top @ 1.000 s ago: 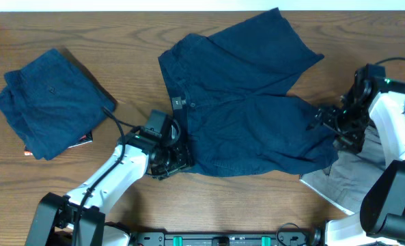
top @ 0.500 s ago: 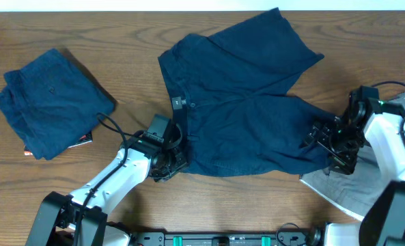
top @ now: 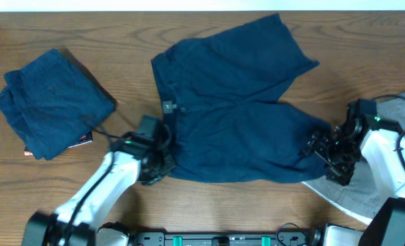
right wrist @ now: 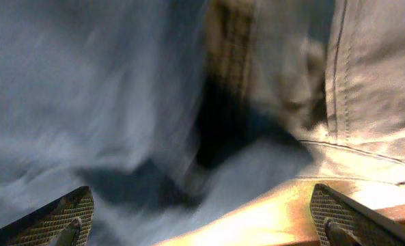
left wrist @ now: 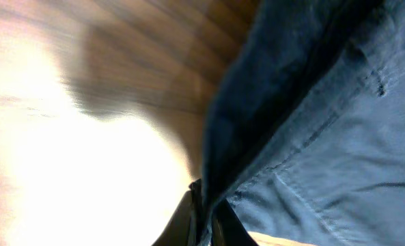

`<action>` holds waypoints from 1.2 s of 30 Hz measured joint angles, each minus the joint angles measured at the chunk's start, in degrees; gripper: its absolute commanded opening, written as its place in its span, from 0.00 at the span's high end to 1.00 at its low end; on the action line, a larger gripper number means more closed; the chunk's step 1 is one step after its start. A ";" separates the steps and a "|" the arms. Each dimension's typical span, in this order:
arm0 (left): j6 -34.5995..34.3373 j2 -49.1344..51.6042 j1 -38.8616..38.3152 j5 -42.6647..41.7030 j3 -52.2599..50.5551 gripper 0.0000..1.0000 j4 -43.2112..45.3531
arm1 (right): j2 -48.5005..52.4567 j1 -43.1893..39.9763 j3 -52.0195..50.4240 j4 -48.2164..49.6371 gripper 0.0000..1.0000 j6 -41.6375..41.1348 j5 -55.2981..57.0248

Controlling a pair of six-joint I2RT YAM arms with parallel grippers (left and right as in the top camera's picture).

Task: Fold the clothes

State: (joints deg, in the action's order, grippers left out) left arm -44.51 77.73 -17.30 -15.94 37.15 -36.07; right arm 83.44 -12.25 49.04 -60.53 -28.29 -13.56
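Note:
Dark blue shorts (top: pixel 236 109) lie spread across the middle of the table. At their lower left waist corner my left gripper (top: pixel 156 164) is shut on the waistband edge. In the left wrist view the blue cloth (left wrist: pixel 325 137) runs down between the closed fingers of the left gripper (left wrist: pixel 205 222). My right gripper (top: pixel 327 158) hovers open at the lower right leg hem. In the right wrist view both pads (right wrist: pixel 65 219) stand far apart over blurred blue cloth (right wrist: pixel 86 89), with nothing between them; the right gripper (right wrist: pixel 205 229) holds nothing.
A folded dark blue garment (top: pixel 52 102) lies at the far left, a small red item (top: pixel 85 139) peeking from under it. A grey garment (top: pixel 386 195) lies at the right edge under my right arm, seen beige-grey (right wrist: pixel 376 89) in the right wrist view.
My left gripper closed on the waistband edge and drew it left, so the shorts slid left. My right gripper moved down to the leg hem, still open.

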 measured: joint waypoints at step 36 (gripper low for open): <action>3.02 -7.21 8.15 6.08 0.15 0.94 -5.75 | -9.68 0.50 -16.76 -0.24 0.02 -1.81 -11.37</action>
State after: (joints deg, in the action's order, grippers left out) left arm -41.50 70.52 -9.15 -9.87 37.30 -41.82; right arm 73.76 -11.75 32.27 -60.77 -30.11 -24.93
